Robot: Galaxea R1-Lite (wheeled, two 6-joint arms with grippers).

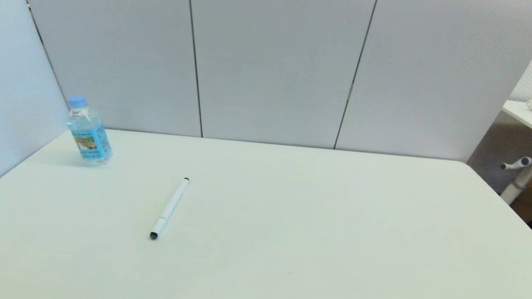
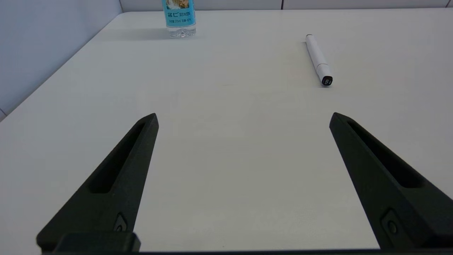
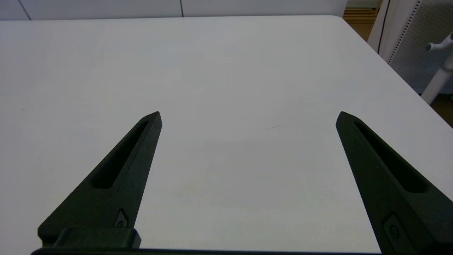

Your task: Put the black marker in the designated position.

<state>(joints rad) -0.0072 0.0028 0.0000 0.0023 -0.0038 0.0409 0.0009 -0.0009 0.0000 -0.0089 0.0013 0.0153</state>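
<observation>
black marker (image 1: 170,208) lying flat, long axis near-to-far, both claws parked, fingers spread apart

On my white desk (image 1: 335,232) I count one slim white marker with black tips (image 1: 170,208), one clear plastic water bottle with a blue cap and blue label (image 1: 88,133), and two black two-fingered grippers, my left gripper (image 2: 243,118) and my right gripper (image 3: 248,117).
</observation>
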